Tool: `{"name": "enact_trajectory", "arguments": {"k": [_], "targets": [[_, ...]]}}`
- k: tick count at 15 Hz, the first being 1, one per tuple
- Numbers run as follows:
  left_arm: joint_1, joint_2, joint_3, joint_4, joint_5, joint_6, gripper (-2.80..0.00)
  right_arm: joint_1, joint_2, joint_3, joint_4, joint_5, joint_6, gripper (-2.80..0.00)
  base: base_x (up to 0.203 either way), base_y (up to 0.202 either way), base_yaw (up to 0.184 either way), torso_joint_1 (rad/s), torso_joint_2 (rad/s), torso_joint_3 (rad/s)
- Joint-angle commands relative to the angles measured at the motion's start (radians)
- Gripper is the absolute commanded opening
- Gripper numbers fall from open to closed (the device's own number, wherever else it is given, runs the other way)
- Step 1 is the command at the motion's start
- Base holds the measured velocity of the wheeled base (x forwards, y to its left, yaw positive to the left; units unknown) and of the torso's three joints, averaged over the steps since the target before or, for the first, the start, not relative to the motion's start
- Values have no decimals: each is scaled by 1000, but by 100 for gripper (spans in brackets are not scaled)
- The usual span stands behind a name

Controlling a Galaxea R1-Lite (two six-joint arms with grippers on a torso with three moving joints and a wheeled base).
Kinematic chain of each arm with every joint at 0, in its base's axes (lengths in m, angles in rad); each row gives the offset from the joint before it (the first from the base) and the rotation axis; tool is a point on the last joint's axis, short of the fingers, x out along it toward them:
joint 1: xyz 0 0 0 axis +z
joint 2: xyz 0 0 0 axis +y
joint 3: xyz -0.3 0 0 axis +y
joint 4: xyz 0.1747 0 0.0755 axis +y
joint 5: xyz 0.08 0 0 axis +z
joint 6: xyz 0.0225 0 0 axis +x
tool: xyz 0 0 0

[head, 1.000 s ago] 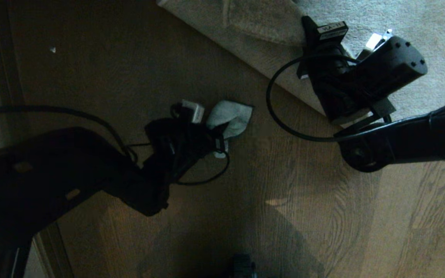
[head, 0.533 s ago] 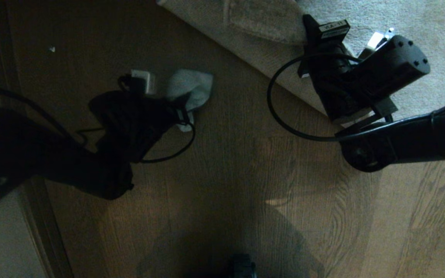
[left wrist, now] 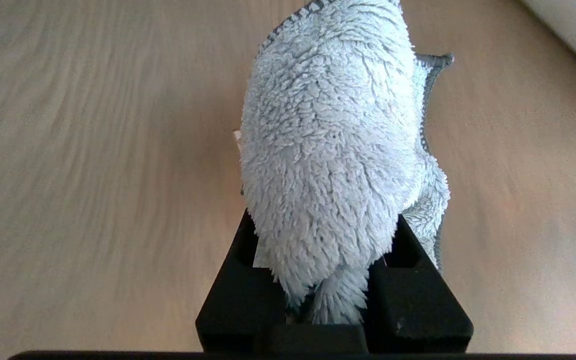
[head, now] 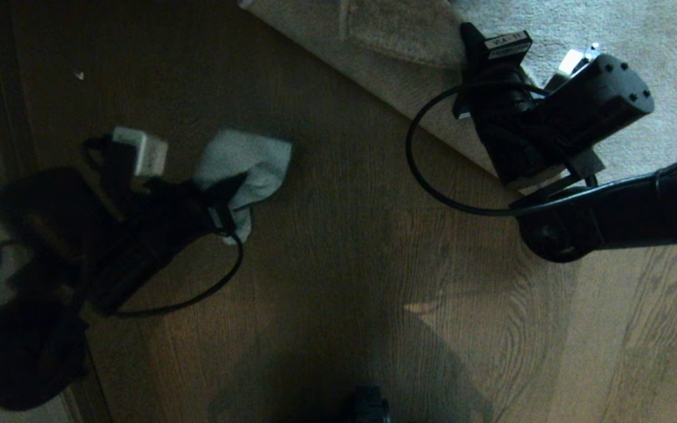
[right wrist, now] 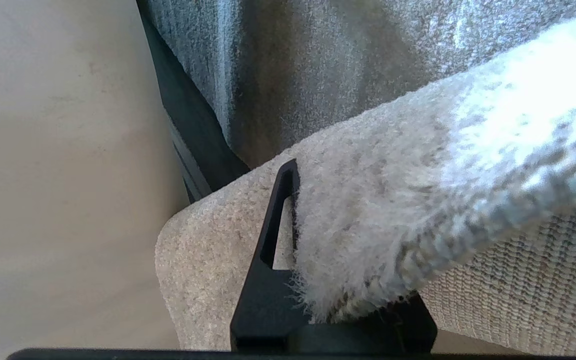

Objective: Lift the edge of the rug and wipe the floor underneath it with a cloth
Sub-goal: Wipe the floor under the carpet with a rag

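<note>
The left hand [head: 230, 202] is clamped on the cloth [head: 244, 170], at the left side of the head view, over the bare floor [head: 374, 264]; the left wrist view shows the pale grey-blue cloth [left wrist: 328, 150] bunched up between the two black fingers [left wrist: 240, 300], its fluffy bulk swelling out past them and a stitched hem showing along one side; the wood planks under it look streaked and blurred, and whether the cloth touches the floor cannot be told from either view; the cloth is well apart from the rug, with a stretch of brown boards between them.

The right hand [head: 479, 53] is at the top right of the head view, closed tight on the rug edge [head: 432, 117]; in the right wrist view one black finger [right wrist: 273, 250] lies against the pile side of the rug edge [right wrist: 368, 225], which is folded over so that the paler woven backing shows below the fuzzy top; the second finger is hidden behind the fold; the rug's straight border runs slantwise across the upper part of the head view, and the lifted part makes a fold near the hand.

A black cable [head: 426, 170] loops from the right arm over the floor; another cable [head: 197, 294] hangs in a loop under the left arm.
</note>
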Motion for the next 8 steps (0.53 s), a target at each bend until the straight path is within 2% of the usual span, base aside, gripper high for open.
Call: {"name": "enact_trajectory", "arguments": {"k": [1, 5, 8], "targets": [[3, -207, 196, 4, -1, 1, -280, 1, 0, -1, -8, -4, 4, -280, 0, 0, 0, 0, 0, 0], [55, -411, 455, 76, -3, 49, -280, 4, 0, 1, -15, -4, 4, -280, 0, 0, 0, 0, 0, 0], [65, -514, 513, 180, -2, 81, -280, 3, 1, 2, -15, -3, 4, -280, 0, 0, 0, 0, 0, 0]]}}
